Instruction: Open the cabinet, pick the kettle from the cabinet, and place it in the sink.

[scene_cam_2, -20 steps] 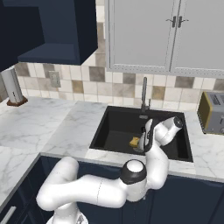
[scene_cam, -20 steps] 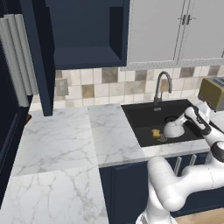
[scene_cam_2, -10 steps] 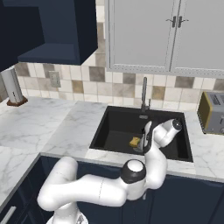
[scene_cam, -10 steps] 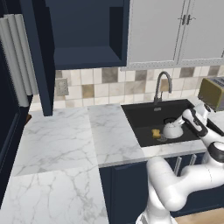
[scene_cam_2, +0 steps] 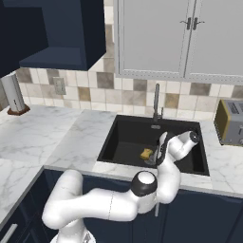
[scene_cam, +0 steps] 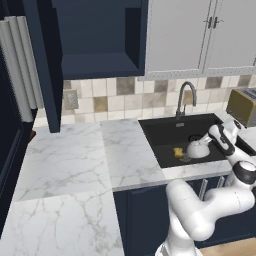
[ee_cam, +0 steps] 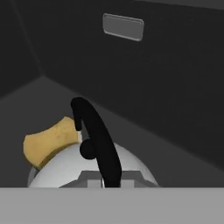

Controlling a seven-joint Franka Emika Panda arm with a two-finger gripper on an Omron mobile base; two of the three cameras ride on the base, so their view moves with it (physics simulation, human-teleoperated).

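The white-silver kettle [scene_cam: 198, 149] sits low inside the black sink [scene_cam: 161, 131], just right of a yellow sponge [scene_cam: 178, 152]. My gripper [scene_cam: 210, 142] reaches down into the basin from the right and is shut on the kettle's black arched handle [ee_cam: 99, 139]. In the hand view the white dome [ee_cam: 65, 168] lies right under the gripper [ee_cam: 109, 181], with the sponge [ee_cam: 47, 142] behind it. From the right base view my hand [scene_cam_2: 160, 153] hides most of the kettle in the sink [scene_cam_2: 124, 137]. The navy cabinet [scene_cam: 95, 40] stands open, its door [scene_cam: 47, 70] swung out left.
A steel gooseneck faucet [scene_cam: 183, 96] rises behind the basin. A yellowish toaster [scene_cam_2: 231, 121] stands on the counter to the sink's right. A paper towel roll [scene_cam_2: 13, 94] is at the far left. Light grey upper cabinets [scene_cam_2: 187, 38] hang above the sink.
My hand has shifted slightly; nothing else has moved.
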